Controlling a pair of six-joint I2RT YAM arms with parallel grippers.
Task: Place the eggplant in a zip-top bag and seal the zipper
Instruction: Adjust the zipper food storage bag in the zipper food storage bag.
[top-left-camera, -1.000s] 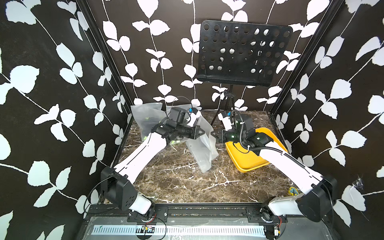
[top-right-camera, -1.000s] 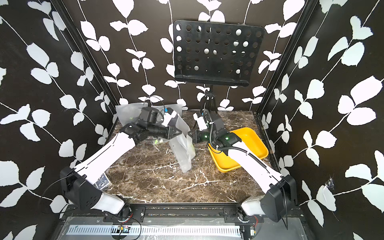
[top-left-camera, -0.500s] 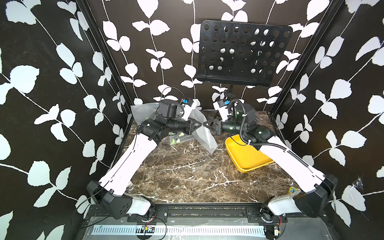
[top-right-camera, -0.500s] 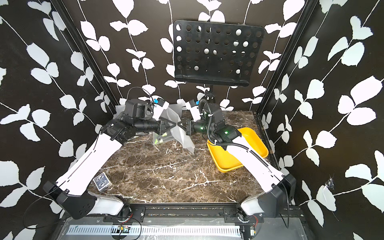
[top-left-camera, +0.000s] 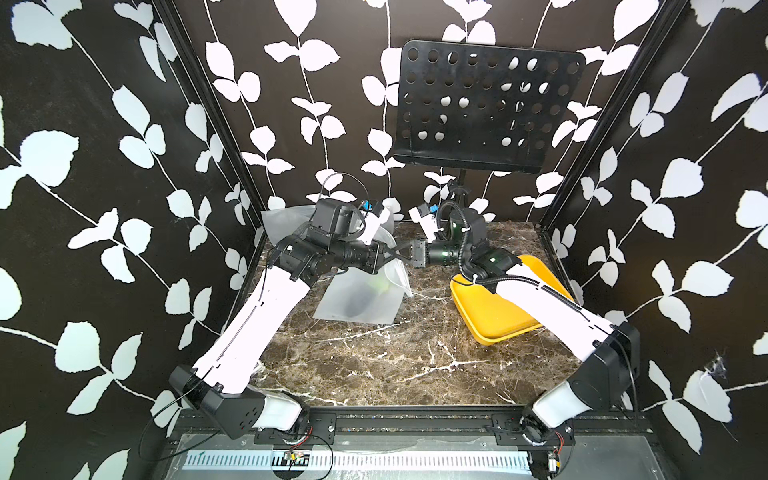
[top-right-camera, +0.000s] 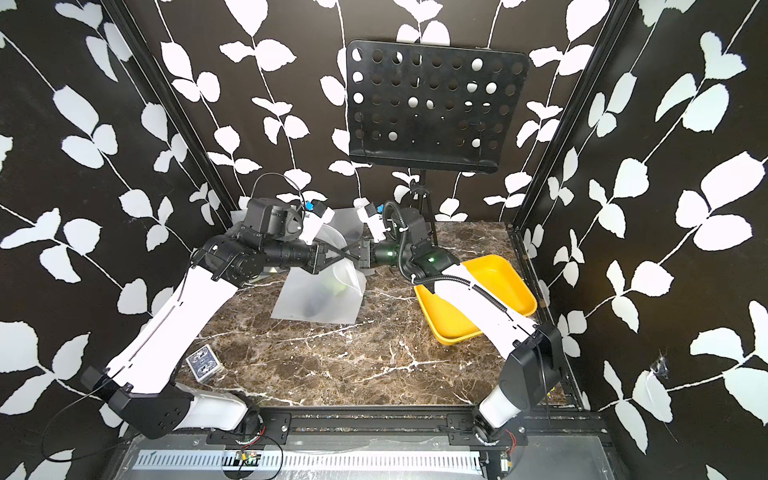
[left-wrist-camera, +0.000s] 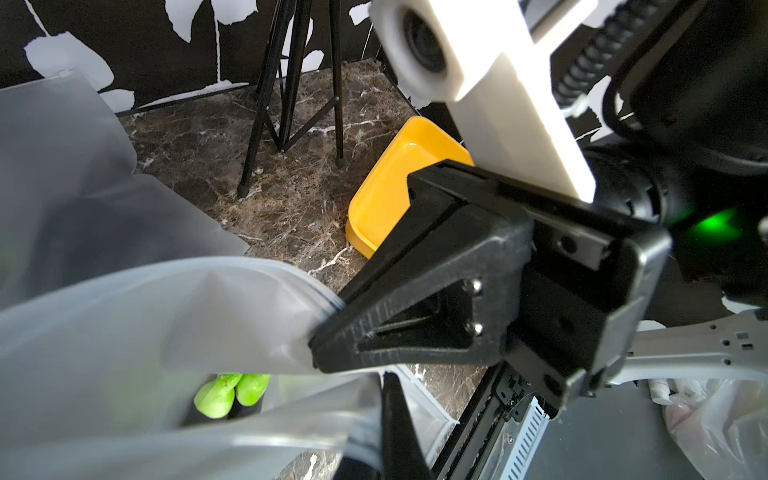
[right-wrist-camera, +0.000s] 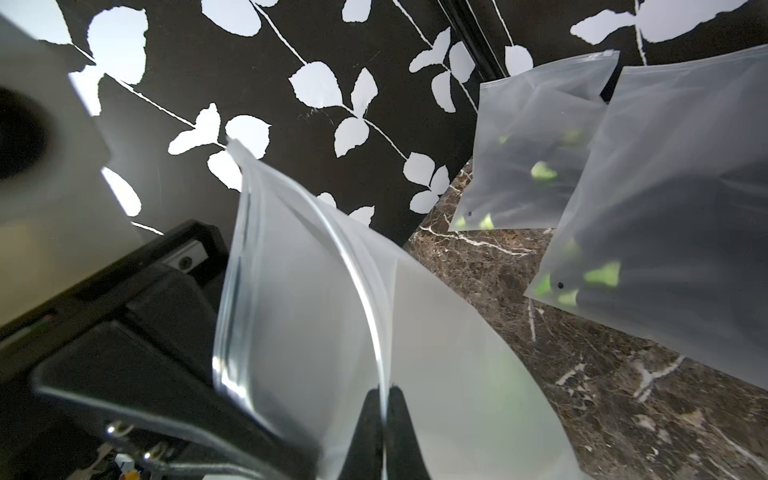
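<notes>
At far centre, the left gripper (top-left-camera: 392, 254) and right gripper (right-wrist-camera: 383, 411), tip to tip, each pinch the zipper rim (right-wrist-camera: 357, 270) of the bag (top-left-camera: 357, 297) with jaws pressed together, holding its mouth up so that the eggplant (top-left-camera: 352, 308) rests low inside, presumably to steady the rim for sealing.

**Enclosure and Backdrop: Condition as Observed**

In both top views the walls (top-left-camera: 104, 174) close in three sides. They are covered in black, printed with white leaves on thin vines. Black metal posts (top-left-camera: 212, 104) stand at the rear corners.

The surface (top-left-camera: 374, 365) is dark brown marble pattern with white veining.

A black perforated music stand (top-left-camera: 465, 147) stands at the rear edge with its desk tilted. Its tripod legs (left-wrist-camera: 291, 62) rest on the surface.

A black rail (top-left-camera: 415, 419) runs along the front edge, with a slotted white strip (top-left-camera: 415, 459) beyond it.

A small scuff or tear (top-left-camera: 721, 368) marks the right wall.

Lighting is bright and even.
</notes>
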